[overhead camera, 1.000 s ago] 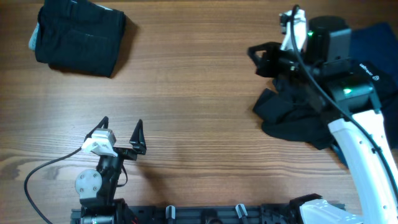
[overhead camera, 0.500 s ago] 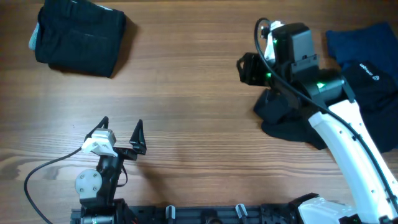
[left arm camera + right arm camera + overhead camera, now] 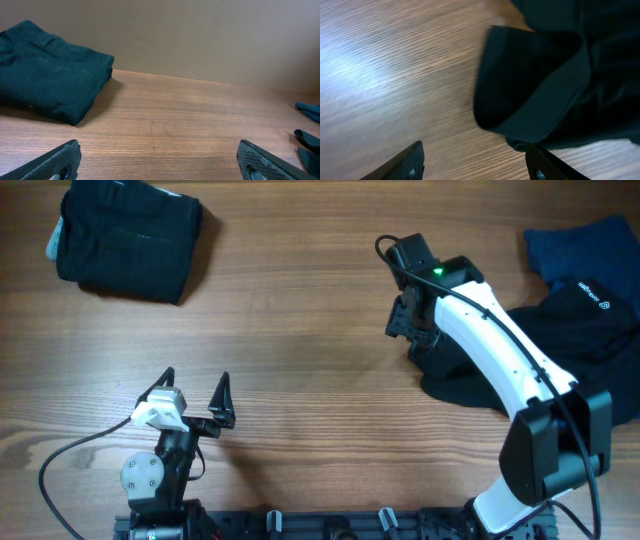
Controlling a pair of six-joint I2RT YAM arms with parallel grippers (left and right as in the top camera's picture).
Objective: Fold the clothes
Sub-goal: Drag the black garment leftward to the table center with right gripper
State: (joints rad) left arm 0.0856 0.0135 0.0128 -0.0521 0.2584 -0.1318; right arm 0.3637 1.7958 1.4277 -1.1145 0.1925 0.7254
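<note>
A crumpled black garment (image 3: 470, 375) lies at the right of the wooden table, its rolled hem filling the top right of the right wrist view (image 3: 545, 85). My right gripper (image 3: 408, 328) hovers at the garment's left edge, pointing down. In the wrist view it (image 3: 477, 167) is open with bare wood between the fingers, and the right finger (image 3: 547, 167) is just below the hem. A folded dark garment (image 3: 120, 240) rests at the far left corner (image 3: 45, 85). My left gripper (image 3: 195, 395) stands open near the front edge, holding nothing (image 3: 160, 165).
A blue garment (image 3: 580, 250) lies at the far right, partly under the black one, and its edge shows in the left wrist view (image 3: 311, 111). The right arm's white link (image 3: 510, 360) stretches across the black garment. Bare wood (image 3: 300, 310) spans the middle.
My right arm has swung down and toward the front, from above the pile's far side to the black garment's left edge, with the wrist now turned downward. The left arm has not moved.
</note>
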